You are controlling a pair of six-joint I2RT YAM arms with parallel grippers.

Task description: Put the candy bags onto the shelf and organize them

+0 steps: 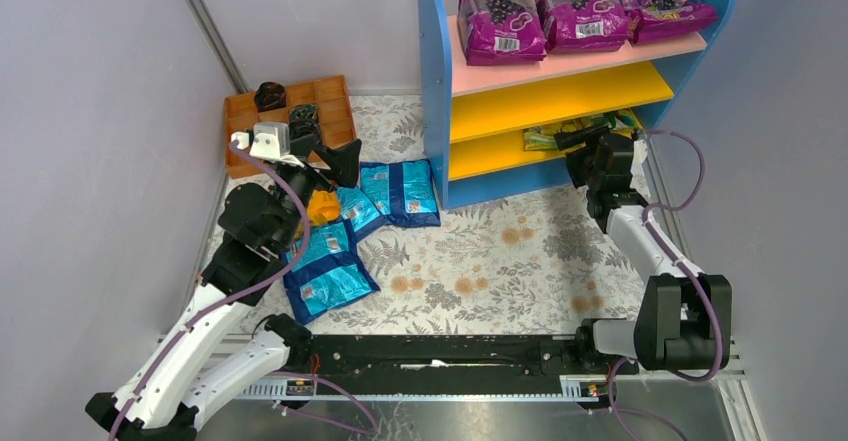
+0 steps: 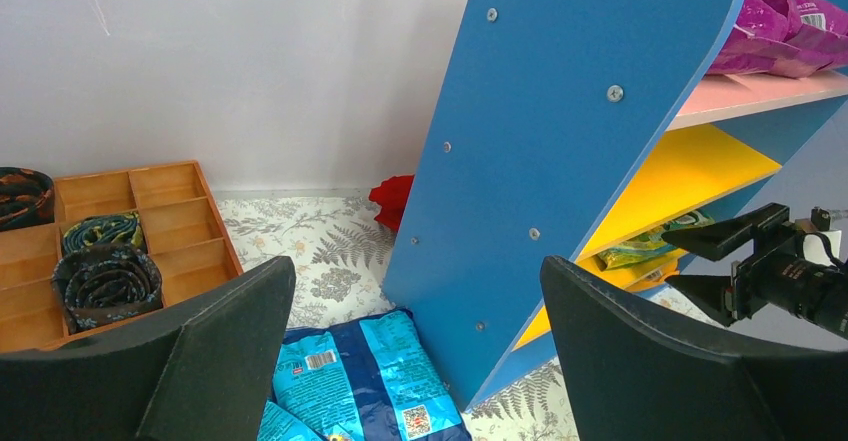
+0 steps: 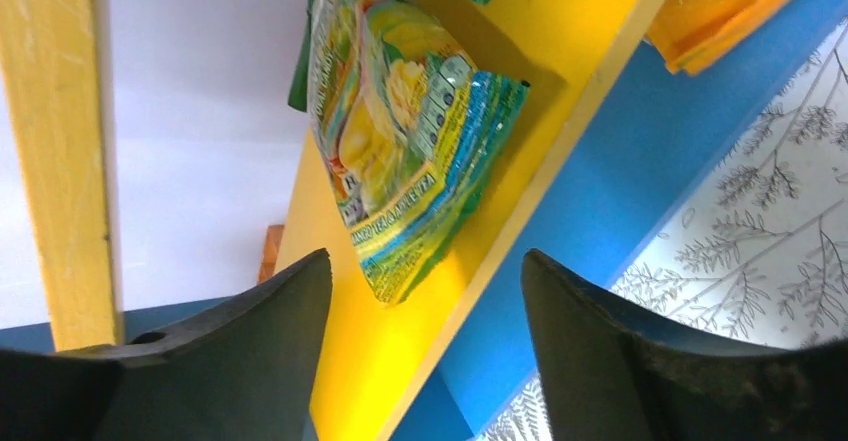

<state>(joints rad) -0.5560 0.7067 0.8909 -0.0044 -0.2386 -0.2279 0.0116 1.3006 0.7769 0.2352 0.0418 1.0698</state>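
**Top view, read from the bottom edge upward, with both wrist views.** Several blue candy bags [image 1: 330,276] were seen lying flat on the fern-patterned table cover [image 1: 500,251], left of centre. They were clustered, touching or overlapping. The farthest of them lay just beside the foot of the shelf [image 1: 435,81].

The left gripper [image 2: 415,271] was held above this cluster with its fingers [image 2: 220,351] spread wide. Nothing was gripped between them.

At right of centre, the right gripper [image 3: 425,261] was held in front of the lowest yellow board of the shelf. Its fingers were parted and nothing was clamped.

A green-yellow candy bag [image 3: 400,131] was found lying on the lowest yellow board [image 1: 490,156], just beyond the fingertips and touched by neither. An orange packet [image 3: 720,11] was visible at the upper right of the right wrist view. Its resting place could not be determined.

An orange tray [image 1: 330,101] was placed at upper left against the back wall, with dark rolled items [image 1: 268,93] in some of its compartments.

Farthest back, three purple bags [image 1: 580,11] were set side by side on the pink board [image 1: 600,61] at the top of the shelf.
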